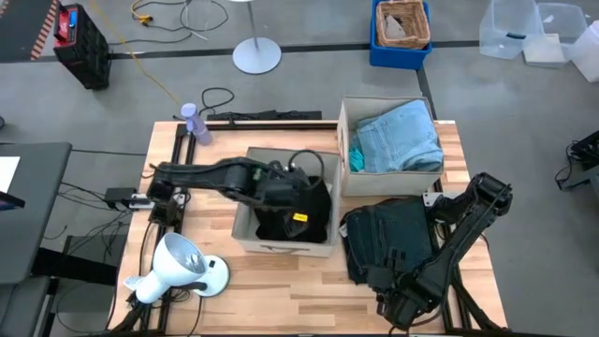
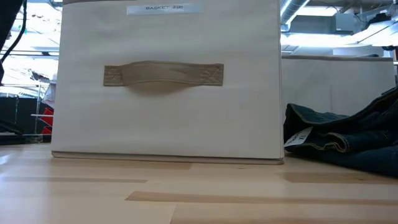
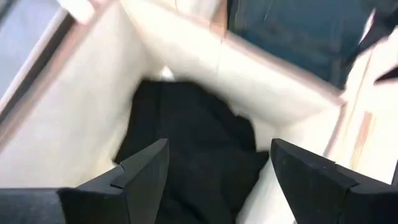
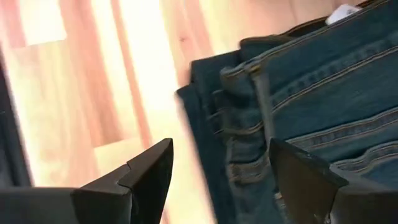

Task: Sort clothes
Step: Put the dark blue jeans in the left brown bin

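The table (image 1: 281, 281) is pale wood planks, smooth with a slight sheen in the low view. Both beige boxes (image 2: 168, 93) look like matt woven fabric, and the front one has a coarser webbing handle (image 2: 163, 73). The black garment (image 3: 193, 149) is soft, matt cloth, no shine at all. The dark blue jeans (image 4: 311, 106) are heavy denim with visible twill and raised stitching. The light blue jeans (image 1: 401, 139) look like faded, softer denim. The gripper fingers (image 4: 149, 174) are matt black plastic.
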{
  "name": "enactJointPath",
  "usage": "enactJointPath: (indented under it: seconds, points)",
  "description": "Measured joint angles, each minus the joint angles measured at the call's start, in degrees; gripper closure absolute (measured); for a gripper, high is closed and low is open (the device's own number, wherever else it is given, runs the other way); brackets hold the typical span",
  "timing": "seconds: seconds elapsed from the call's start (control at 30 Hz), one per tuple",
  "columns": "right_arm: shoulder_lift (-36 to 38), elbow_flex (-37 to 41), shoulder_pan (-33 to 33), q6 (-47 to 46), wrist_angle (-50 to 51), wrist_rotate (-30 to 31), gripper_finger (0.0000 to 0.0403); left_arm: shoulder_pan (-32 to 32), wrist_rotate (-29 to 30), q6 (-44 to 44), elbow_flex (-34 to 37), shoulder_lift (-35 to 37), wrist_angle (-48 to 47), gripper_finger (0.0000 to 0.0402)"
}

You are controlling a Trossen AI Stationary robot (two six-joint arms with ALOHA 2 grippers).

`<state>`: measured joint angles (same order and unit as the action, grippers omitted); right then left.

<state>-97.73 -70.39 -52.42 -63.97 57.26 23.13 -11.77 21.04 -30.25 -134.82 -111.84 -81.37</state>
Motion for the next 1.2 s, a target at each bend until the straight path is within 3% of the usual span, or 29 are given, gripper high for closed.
enactJointPath:
  seconds: [0.5,0.83,1.03,1.2]
  points:
    - [0.0,5.9,-5.0,-8.1,-3.3,0.4,0.0122,-8.7,17.1,14.1,0.0,7.5,19.1,0.0146]
    - [0.0,8.3,-2.8,-4.6,0.7,2.2,0.0122,-11.7,16.8,11.1,0.1,7.8,19.1,0.0146]
    - [0.1,15.4,-1.7,2.7,-10.7,-2.6,0.0122,-12.8,16.8,9.6,0.1,7.9,19.1,0.0146]
    - [0.3,17.1,-0.9,-0.7,-8.6,-2.0,0.0122,-13.6,18.1,8.5,0.1,7.9,19.1,0.0146]
